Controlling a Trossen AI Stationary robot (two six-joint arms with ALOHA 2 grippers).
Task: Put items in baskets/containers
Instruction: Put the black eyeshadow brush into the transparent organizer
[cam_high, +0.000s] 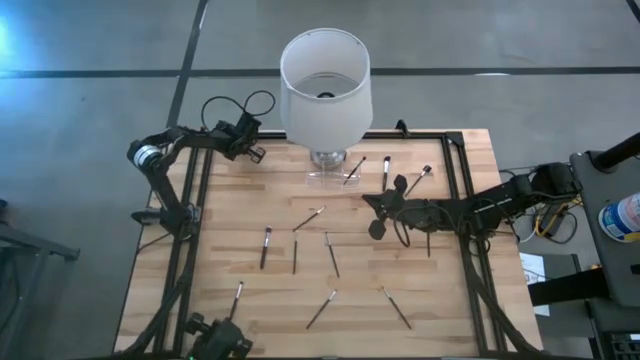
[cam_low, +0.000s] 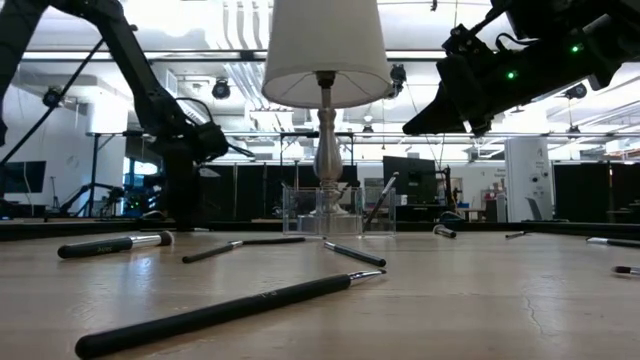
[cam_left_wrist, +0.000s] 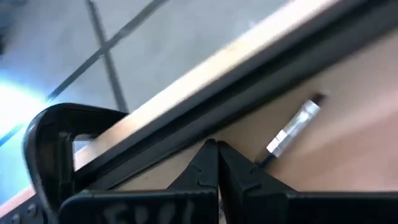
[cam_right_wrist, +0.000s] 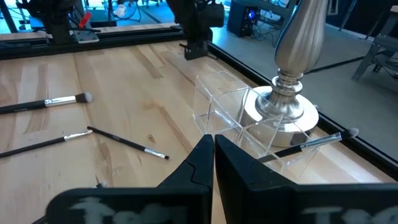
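Several thin dark brushes with silvery ends lie scattered on the wooden table, among them one (cam_high: 265, 247), another (cam_high: 332, 255) and a third (cam_high: 320, 310). The clear container (cam_high: 325, 172) stands at the lamp's foot, and one brush (cam_right_wrist: 311, 144) leans in it with its pale end up over the rim. My right gripper (cam_right_wrist: 213, 142) is shut and empty. It hovers above the table just right of the container (cam_right_wrist: 227, 118). My left gripper (cam_left_wrist: 216, 155) is shut near the far left edge. It holds a brush (cam_left_wrist: 292, 130), partly hidden behind one finger.
A lamp with a large white shade (cam_high: 325, 85) and a silvery stem (cam_right_wrist: 298, 37) stands at the table's far edge behind the container. A dark frame (cam_high: 465, 180) runs around the table. A black clamp (cam_left_wrist: 43, 143) grips the far edge by my left gripper.
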